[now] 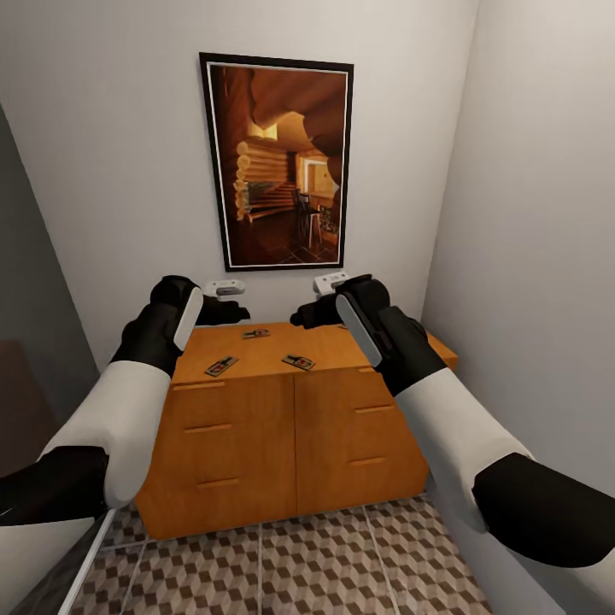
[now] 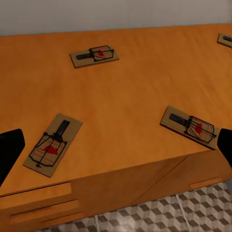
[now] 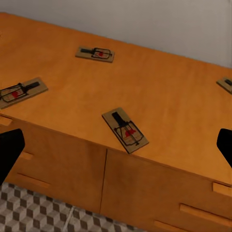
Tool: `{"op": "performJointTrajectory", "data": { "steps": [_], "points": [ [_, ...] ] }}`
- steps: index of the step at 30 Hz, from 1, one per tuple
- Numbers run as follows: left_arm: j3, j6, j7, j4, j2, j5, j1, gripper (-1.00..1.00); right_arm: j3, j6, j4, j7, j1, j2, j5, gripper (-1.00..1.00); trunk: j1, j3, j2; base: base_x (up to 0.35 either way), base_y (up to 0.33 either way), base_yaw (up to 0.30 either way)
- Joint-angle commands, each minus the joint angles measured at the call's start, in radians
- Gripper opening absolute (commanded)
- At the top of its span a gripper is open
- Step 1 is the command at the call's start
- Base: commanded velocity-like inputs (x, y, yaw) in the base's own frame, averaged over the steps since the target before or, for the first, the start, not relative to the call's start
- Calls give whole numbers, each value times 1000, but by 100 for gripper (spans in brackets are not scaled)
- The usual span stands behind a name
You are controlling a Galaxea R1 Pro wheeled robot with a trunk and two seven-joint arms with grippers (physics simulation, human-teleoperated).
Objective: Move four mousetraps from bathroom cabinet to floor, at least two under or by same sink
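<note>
The cabinet is standing against the back wall, in a narrow space between two side walls, and a framed picture is hanging on the wall above it. The bathroom floor is lying in front of the cabinet. Three mousetraps are lying apart on the cabinet top: one near the back, one at the front left, one at the front, right of it. A fourth mousetrap is sitting far to the right.

Framed picture on pale wall
</note>
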Motion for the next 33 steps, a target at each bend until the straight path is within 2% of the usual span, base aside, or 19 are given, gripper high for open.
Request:
{"op": "performJointTrajectory", "data": {
  "steps": [1,18,21,26,33],
  "points": [
    [1,4,2,-1,0,5,-1,100,1,4,-1,-2,-1,0,-4,100,0,-1,-1,0,0,0],
    [1,4,1,1,-4,10,-1,100,11,4,-33,7,1,-5,-17,100,0,-1,-1,0,0,0],
    [1,4,1,1,-5,11,-1,100,28,4,-29,8,2,-12,-18,100,0,-1,-1,0,0,0],
    [0,4,1,1,-6,11,-1,100,78,4,-6,14,2,-20,-23,100,0,-1,-1,0,0,0],
    [0,4,1,1,-7,11,-1,100,93,4,34,17,2,-21,-28,100,0,-1,-1,0,0,0]
  ]
}}
